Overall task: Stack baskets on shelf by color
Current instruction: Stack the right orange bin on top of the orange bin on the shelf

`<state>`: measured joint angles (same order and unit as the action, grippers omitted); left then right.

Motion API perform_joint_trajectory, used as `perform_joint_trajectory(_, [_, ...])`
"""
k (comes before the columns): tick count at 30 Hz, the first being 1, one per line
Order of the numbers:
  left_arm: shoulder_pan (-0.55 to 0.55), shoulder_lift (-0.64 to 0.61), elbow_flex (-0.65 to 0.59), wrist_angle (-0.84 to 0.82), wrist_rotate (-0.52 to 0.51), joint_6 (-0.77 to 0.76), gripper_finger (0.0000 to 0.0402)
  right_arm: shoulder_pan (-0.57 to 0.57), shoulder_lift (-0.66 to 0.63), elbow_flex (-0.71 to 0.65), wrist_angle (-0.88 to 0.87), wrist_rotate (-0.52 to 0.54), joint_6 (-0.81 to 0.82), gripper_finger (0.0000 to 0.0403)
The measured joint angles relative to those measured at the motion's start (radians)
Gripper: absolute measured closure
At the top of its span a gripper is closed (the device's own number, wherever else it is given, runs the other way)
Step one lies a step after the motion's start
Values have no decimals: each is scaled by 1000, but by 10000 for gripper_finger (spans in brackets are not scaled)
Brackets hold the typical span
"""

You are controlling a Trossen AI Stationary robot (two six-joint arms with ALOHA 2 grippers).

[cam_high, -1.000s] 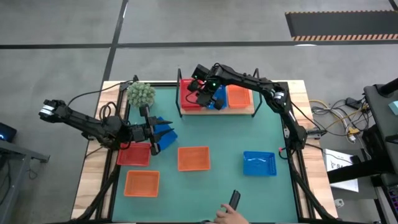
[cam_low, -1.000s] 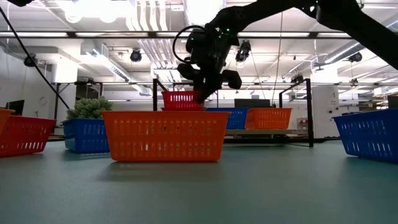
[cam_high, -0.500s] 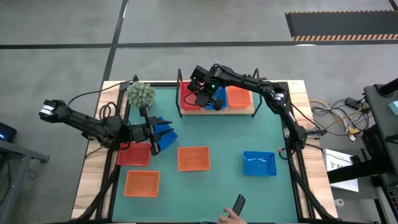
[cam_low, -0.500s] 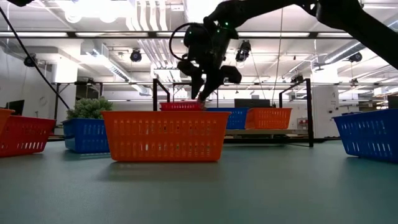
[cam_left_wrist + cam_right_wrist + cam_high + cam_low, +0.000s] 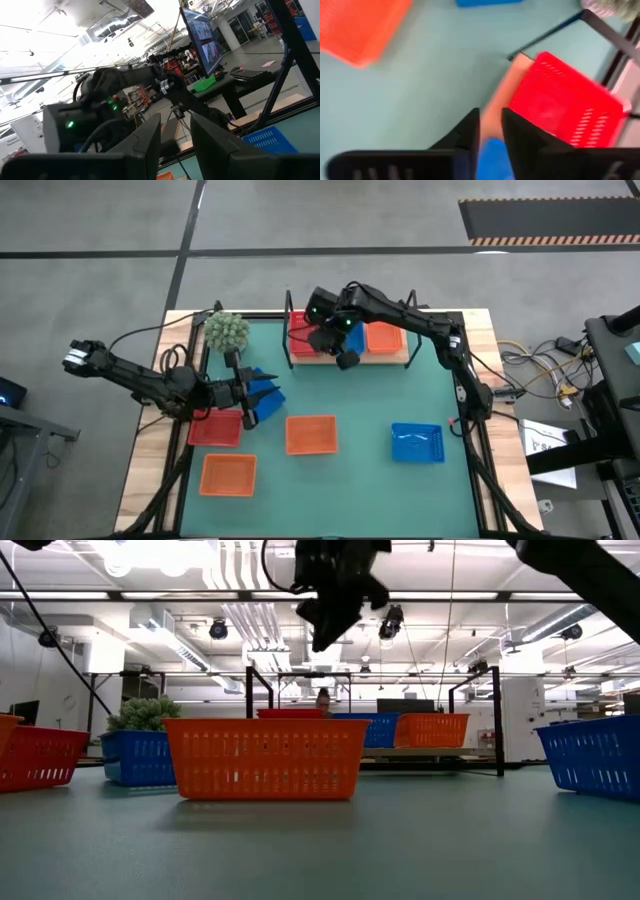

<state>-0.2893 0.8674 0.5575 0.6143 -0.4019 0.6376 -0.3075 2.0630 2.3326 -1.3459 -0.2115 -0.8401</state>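
The shelf (image 5: 396, 359) stands at the top centre of the high view, and three colours already sit on its board side by side: a red basket (image 5: 300, 333) at its left end, a blue basket (image 5: 356, 338) in the middle and an orange basket (image 5: 385, 336) at its right end. That spacing seems to leave one place per colour, so later baskets can go on top of their match. The right pincer (image 5: 340, 352) hangs above the front edge of the shelf, between the red and blue baskets. Its fingers are slightly apart and hold nothing, and in the low view it is well clear of the baskets, high in the frame. The left pincer (image 5: 248, 402) hovers at the left of the tabletop (image 5: 360, 410), over another blue basket (image 5: 264, 388). Its fingers have a slim gap and nothing shows between them, so it looks ready to grasp rather than carry. Five baskets are loose on the tabletop. That blue one and a red one (image 5: 215, 428) lie at the left, an orange one (image 5: 311, 434) lies in the centre, a second orange one (image 5: 228, 475) at the lower left, and a second blue one (image 5: 417, 442) at the right. That makes eight I can count apart: two red, three blue and three orange. Whether the red one on the shelf is a single basket or a stack of two cannot be told. A small potted plant (image 5: 226, 332) stands just left of the shelf.
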Motion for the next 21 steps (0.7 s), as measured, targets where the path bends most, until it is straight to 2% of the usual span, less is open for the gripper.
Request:
perform_joint_trajectory(3, [0, 7, 0, -1, 0, 0, 311, 57, -27, -39, -56, -5, 78, 384])
perform_joint_trajectory(10, [0, 25, 0, 7, 0, -3, 311, 231, -116, -234, 13, 4, 194, 394])
perform_joint_trajectory(13, [0, 35, 3, 9, 0, -8, 311, 291, -188, -348, 119, 34, 250, 394])
perform_joint_trajectory(21, [0, 60, 14, 21, 1, -31, 311, 415, -391, -727, 544, 79, 311, 394])
